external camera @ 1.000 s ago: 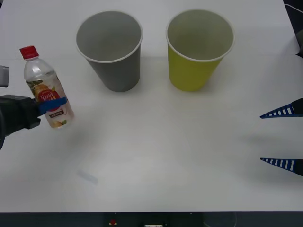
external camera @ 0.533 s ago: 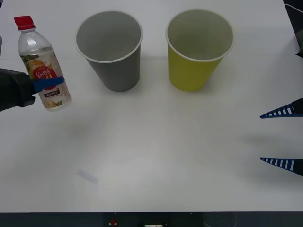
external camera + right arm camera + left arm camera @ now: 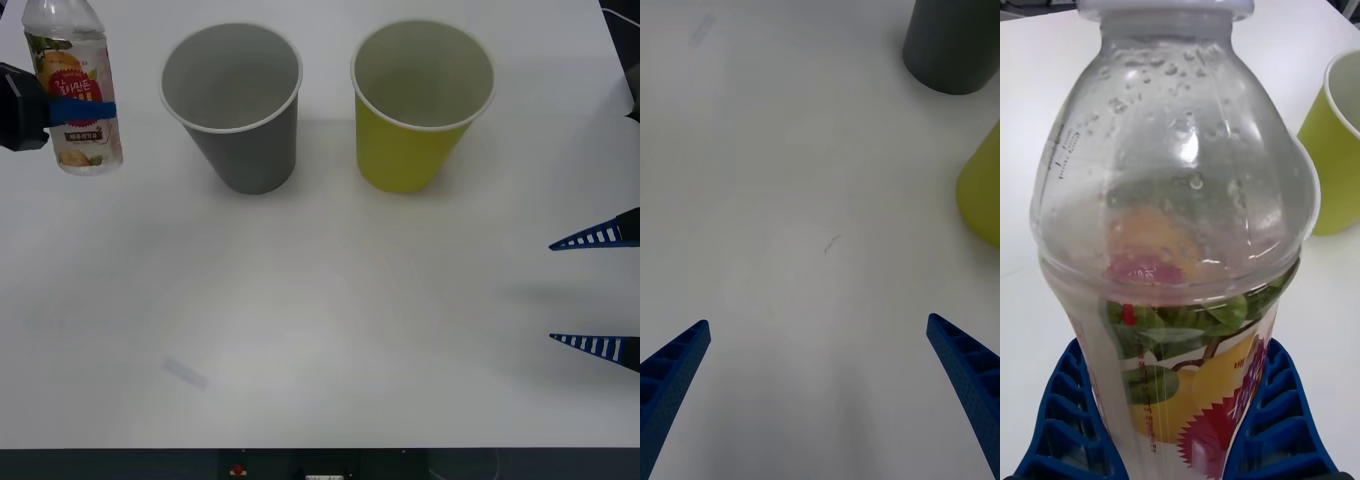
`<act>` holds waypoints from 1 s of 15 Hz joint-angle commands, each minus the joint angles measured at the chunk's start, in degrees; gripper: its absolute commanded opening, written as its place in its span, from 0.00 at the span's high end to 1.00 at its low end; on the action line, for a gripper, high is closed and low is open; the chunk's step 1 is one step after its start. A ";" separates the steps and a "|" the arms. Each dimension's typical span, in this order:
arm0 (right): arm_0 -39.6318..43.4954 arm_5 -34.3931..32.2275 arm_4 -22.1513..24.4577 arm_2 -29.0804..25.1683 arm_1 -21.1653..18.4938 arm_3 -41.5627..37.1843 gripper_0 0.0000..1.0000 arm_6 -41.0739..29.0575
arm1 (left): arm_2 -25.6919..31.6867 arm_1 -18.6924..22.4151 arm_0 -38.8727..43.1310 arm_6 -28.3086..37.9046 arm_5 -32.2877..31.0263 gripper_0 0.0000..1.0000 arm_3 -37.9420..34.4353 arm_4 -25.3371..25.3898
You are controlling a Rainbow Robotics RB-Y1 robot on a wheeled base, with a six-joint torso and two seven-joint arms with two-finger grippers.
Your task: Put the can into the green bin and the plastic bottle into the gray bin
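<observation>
Plastic bottle (image 3: 72,95) upright (neck up), clamped by the left end effector (image 3: 78,110); right end effector (image 3: 598,292) wide open.

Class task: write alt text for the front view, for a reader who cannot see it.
The left claw holds an upright plastic bottle in the air, left of the gray bin. The green bin stands beside the gray one, and the right claw waits open at the right edge.

The white table (image 3: 330,300) carries the gray bin (image 3: 240,130), the green bin (image 3: 415,130) and perhaps a faint smudge (image 3: 185,373).
</observation>
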 commanded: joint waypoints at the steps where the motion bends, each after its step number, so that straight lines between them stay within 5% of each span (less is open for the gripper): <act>1: 0.00 0.00 0.00 0.00 0.00 0.00 0.00 0.00 | -5.48 1.73 -8.50 0.00 0.02 1.00 6.90 0.20; 9: 0.00 0.00 0.00 0.00 0.00 0.00 0.00 0.00 | -23.76 0.85 -28.19 -0.09 5.91 1.00 24.48 -0.24; 15: 0.00 0.00 0.00 0.00 0.00 0.00 0.00 0.00 | -29.56 -3.37 -34.25 -1.85 8.54 1.00 32.13 -2.35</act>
